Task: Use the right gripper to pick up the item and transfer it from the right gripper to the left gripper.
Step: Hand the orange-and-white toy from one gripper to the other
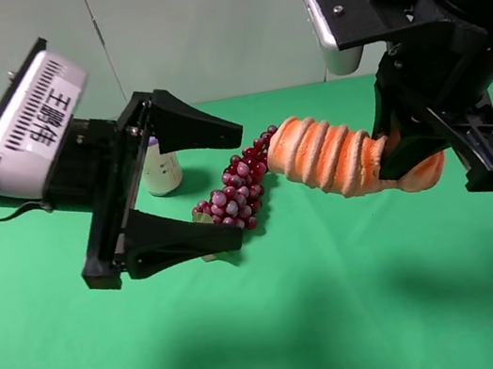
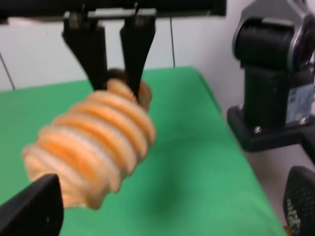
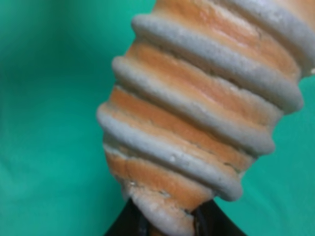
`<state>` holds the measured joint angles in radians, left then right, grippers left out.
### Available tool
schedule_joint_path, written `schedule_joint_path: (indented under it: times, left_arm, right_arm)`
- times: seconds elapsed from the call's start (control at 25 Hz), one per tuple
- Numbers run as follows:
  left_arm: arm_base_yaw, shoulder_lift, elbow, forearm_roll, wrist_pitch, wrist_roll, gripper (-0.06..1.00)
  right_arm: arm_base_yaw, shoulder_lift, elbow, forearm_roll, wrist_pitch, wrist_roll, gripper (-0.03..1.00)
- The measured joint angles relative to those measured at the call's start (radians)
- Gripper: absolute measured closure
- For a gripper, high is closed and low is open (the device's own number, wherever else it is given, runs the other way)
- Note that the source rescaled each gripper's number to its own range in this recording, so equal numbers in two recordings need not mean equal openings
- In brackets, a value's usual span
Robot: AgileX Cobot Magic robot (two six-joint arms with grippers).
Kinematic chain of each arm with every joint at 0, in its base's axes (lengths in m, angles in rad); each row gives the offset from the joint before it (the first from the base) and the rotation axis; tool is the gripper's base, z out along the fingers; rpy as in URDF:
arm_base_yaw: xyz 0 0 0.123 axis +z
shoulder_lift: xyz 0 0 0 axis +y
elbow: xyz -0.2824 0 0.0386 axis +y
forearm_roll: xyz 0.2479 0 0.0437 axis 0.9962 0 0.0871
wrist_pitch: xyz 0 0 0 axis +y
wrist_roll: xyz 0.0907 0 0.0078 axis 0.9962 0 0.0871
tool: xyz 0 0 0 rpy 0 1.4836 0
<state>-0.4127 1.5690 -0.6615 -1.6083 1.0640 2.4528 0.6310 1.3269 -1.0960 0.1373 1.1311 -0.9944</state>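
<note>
The item [image 1: 333,158], an orange-and-cream ridged roll, hangs in the air above the green table, lying almost level. My right gripper [image 1: 425,159] is shut on its right end, and the roll's free end points left. My left gripper [image 1: 235,184] faces that free end from the left with its jaws wide open, one finger above the other, and nothing between them. A small gap separates its fingertips from the roll. The left wrist view shows the item [image 2: 93,147] close up, pinched at its far end by the right gripper [image 2: 115,73]. The item [image 3: 197,113] fills the right wrist view.
A dark red grape bunch [image 1: 243,190] lies on the green cloth [image 1: 347,320] below the space between the two grippers. A cream can [image 1: 162,166] stands behind the left gripper's fingers. A pale wall closes the back of the table.
</note>
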Motion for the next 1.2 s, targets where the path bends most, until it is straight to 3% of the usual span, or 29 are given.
schedule_joint_path:
  times: [0.28,0.72,1.2]
  left_arm:
    - [0.000,0.017,-0.014,-0.114,-0.001,0.077,-0.06]
    - [-0.009,0.096,-0.043,-0.125,0.010,0.078,-0.06]
    - [-0.110,0.207,-0.192,-0.127,-0.024,0.065,-0.06]
  right_arm:
    - [0.000,0.000,0.000,0.012,0.003,-0.006,0.97]
    - [0.000,0.000,0.000,0.035,-0.009,-0.086,0.97]
    - [0.000,0.000,-0.007,0.047,-0.023,-0.099,0.97]
